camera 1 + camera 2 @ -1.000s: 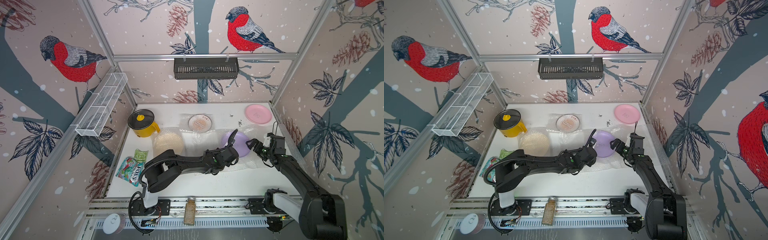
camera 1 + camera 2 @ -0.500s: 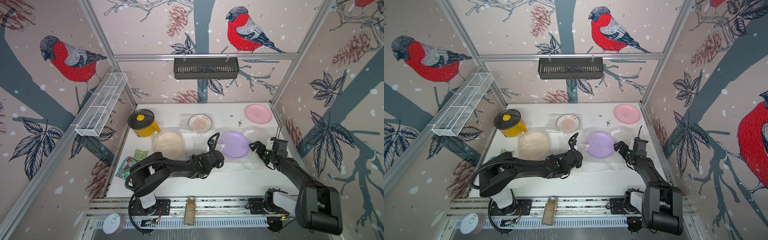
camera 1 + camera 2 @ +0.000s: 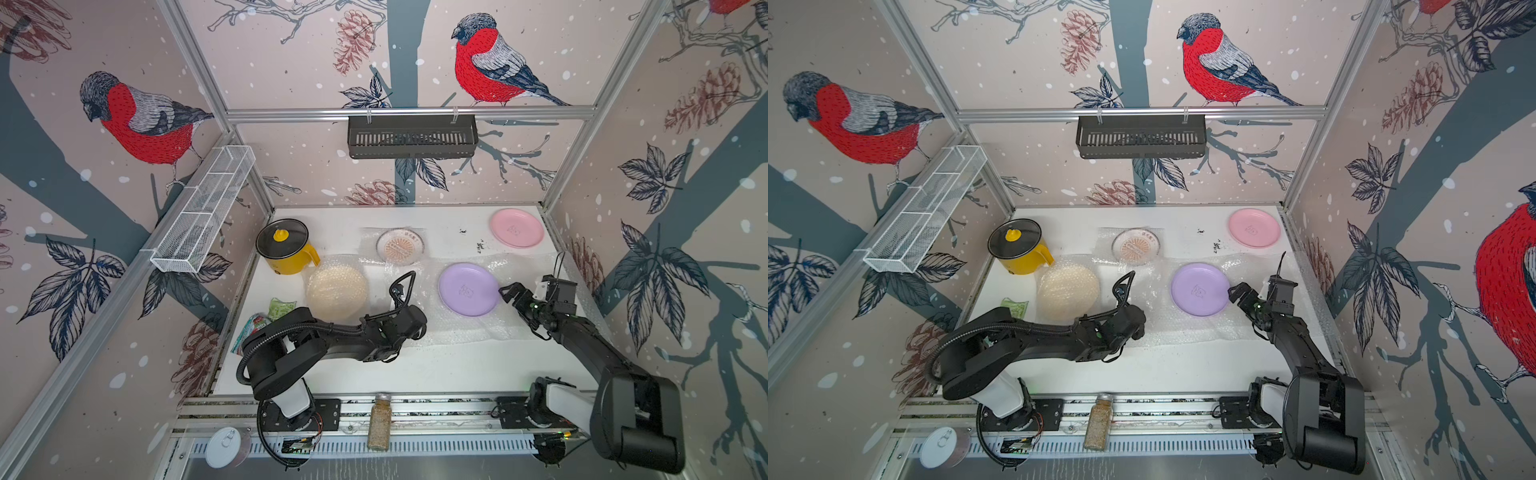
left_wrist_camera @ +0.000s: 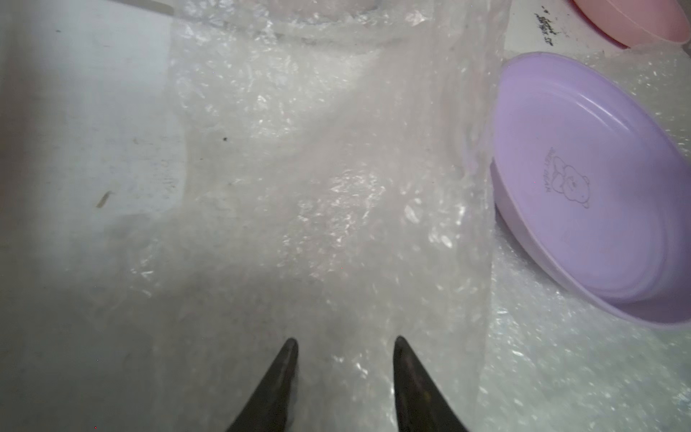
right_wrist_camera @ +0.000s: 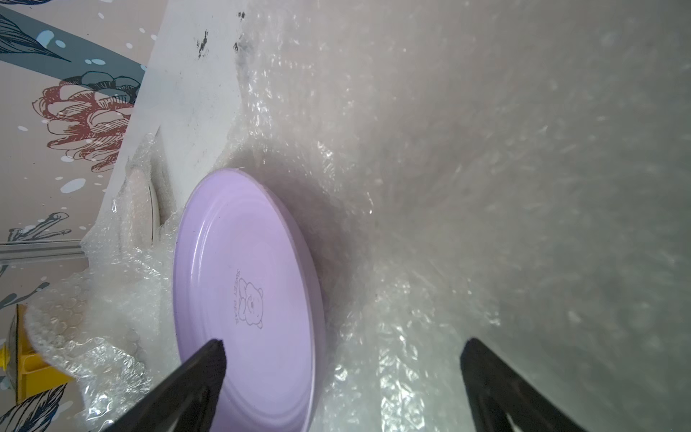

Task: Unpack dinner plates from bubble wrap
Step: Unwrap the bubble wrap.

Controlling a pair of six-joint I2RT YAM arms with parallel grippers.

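Observation:
A lilac plate point(image 3: 468, 289) point(image 3: 1200, 289) lies bare on a spread sheet of bubble wrap point(image 3: 453, 332) point(image 4: 318, 168). My right gripper point(image 5: 344, 344) point(image 3: 510, 292) stands wide open at the plate's right rim point(image 5: 246, 291), one finger over the plate and the other over the wrap. My left gripper point(image 4: 346, 340) hovers open over the wrap, left of the lilac plate point(image 4: 583, 187), holding nothing. A pink plate point(image 3: 516, 228) sits bare at the back right. A cream plate point(image 3: 337, 292) and a sunburst plate point(image 3: 400, 247) lie under bubble wrap.
A yellow pot with a black lid point(image 3: 284, 247) stands at the back left, with snack bags point(image 3: 266, 320) near the left wall. A spice jar point(image 3: 379, 422) and a white tin lid point(image 3: 223, 446) lie on the front rail. A black basket point(image 3: 411, 137) hangs on the back wall.
The lilac plate, tilted up a second ago, now lies flat. My left gripper has drawn back to the left from it and its jaws have parted. The right gripper stays open beside the plate.

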